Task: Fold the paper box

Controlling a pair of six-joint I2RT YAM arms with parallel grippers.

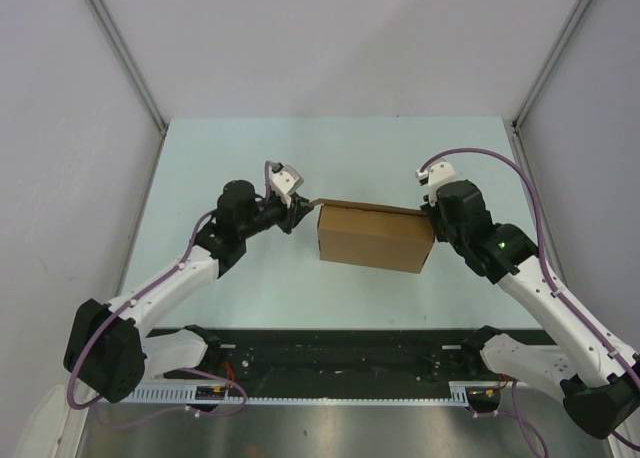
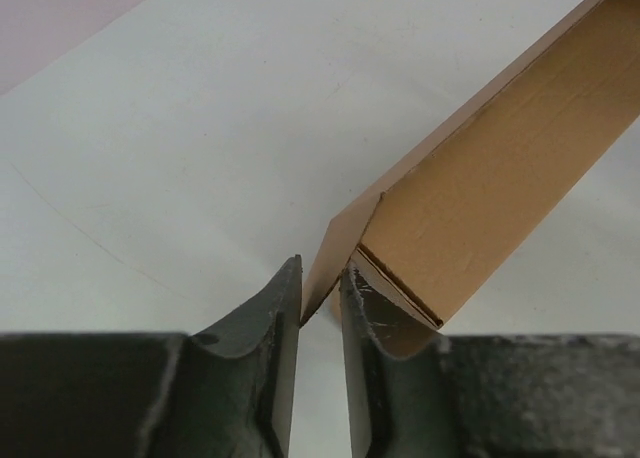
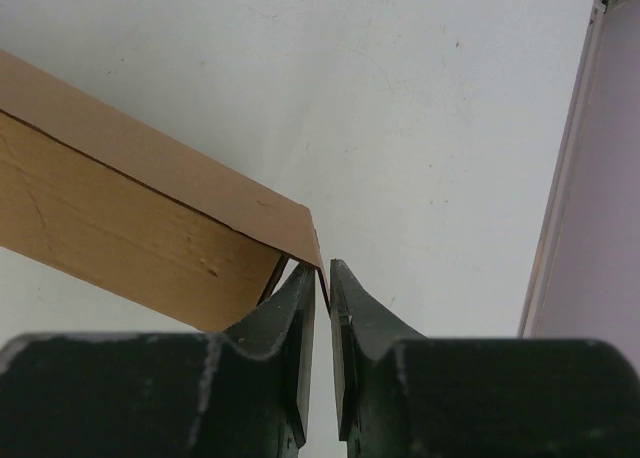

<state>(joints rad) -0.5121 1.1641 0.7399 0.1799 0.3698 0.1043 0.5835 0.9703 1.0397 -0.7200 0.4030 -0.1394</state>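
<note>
The paper box is a closed-looking brown cardboard block standing in the middle of the table. My left gripper is at its upper left corner. In the left wrist view the box runs away to the upper right, and a thin side flap slants between the fingers of the left gripper, which stand a narrow gap apart. My right gripper is at the box's upper right corner. In the right wrist view the right gripper pinches a thin flap edge of the box at its tips.
The pale green table is walled by grey panels left, right and behind. A black rail with both arm bases runs along the near edge. A wall post stands close to the right of my right gripper.
</note>
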